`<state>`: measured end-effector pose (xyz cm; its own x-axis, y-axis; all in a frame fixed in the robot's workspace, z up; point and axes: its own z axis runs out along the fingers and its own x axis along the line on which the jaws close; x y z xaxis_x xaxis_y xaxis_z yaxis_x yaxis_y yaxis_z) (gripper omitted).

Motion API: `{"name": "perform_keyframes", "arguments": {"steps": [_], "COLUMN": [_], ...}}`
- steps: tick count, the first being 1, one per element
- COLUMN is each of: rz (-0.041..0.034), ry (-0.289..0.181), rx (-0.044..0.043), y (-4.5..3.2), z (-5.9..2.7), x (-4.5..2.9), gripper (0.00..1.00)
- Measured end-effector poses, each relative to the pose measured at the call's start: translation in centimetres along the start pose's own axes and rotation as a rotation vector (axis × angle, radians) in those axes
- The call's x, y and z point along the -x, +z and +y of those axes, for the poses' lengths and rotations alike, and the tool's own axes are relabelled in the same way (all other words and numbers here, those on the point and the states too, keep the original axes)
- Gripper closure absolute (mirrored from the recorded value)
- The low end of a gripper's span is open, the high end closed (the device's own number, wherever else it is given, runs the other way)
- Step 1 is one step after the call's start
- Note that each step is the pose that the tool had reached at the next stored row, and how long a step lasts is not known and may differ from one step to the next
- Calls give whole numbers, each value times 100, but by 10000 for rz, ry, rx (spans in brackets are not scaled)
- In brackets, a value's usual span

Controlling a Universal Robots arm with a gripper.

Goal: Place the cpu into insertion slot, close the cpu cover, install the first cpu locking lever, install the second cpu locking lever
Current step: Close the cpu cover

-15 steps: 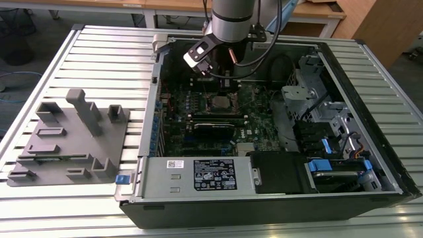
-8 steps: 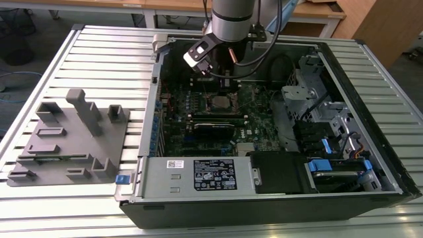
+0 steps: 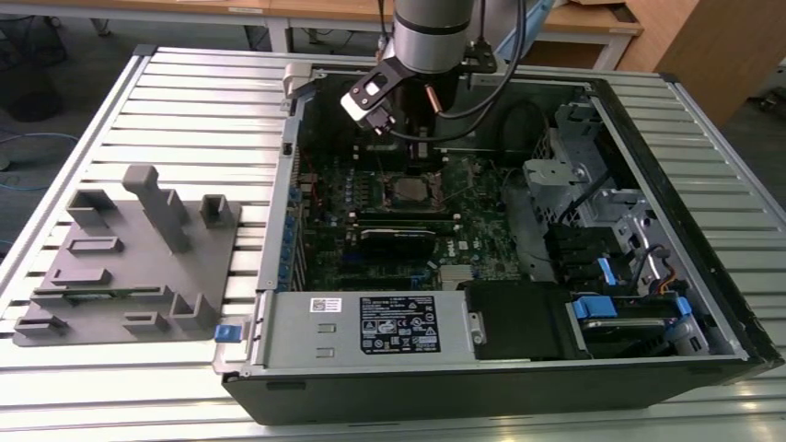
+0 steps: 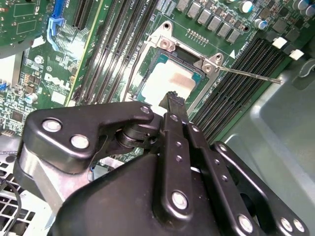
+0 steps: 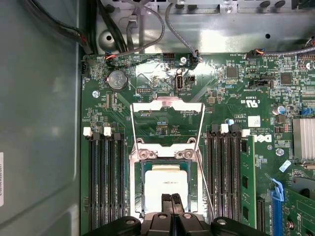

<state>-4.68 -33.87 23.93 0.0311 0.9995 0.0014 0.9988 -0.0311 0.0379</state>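
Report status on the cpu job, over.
Status: gripper shut, tips at cpu; cpu seated in slot; cover open, lever unlatched; no obstruction seen.

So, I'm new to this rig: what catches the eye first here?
The arm's shut tool hangs just over the cpu, which sits in the insertion slot. The cpu cover is swung open beside the slot. A grey fixture block sits at the exterior view's left.
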Motion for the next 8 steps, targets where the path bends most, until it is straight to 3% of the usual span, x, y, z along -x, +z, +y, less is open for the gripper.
{"name": "perform_keyframes", "arguments": {"steps": [8], "rz": [-1], "ry": [0], "rx": [0], "y": [-27], "z": [1], "x": [0], "gripper": [89]}}
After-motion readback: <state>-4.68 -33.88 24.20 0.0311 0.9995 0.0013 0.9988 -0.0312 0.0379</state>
